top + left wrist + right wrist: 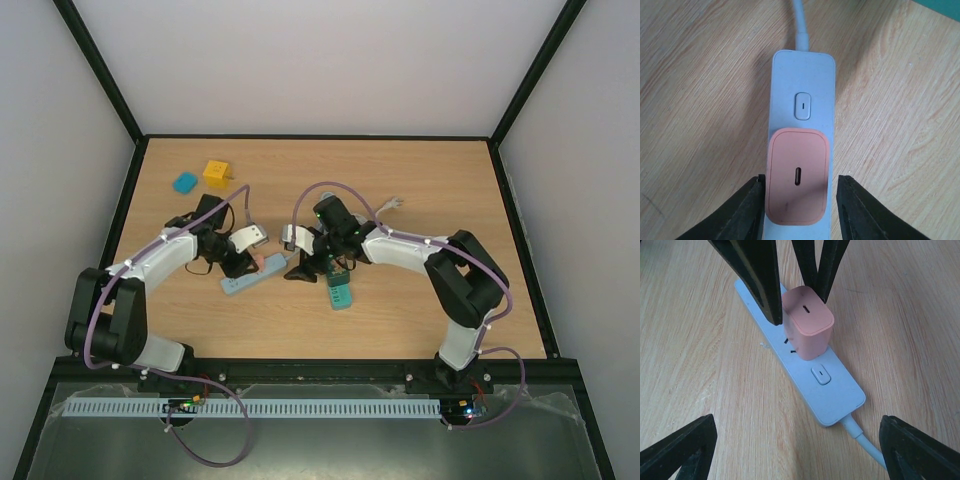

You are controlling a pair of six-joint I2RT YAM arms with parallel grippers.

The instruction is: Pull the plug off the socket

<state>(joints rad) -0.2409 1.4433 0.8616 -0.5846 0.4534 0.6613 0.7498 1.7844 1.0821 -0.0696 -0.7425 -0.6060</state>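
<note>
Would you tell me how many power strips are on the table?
2: a light blue power strip at the left gripper, holding the pink plug, and a teal strip by the right gripper.

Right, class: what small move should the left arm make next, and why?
Probably close the left pincer on the pink plug. Its fingers straddle the plug, which sits seated in the light blue power strip, and a slim gap shows on one side.

a yellow cube [216,172] sits beside a teal block [185,182] on the table [430,180].
</note>
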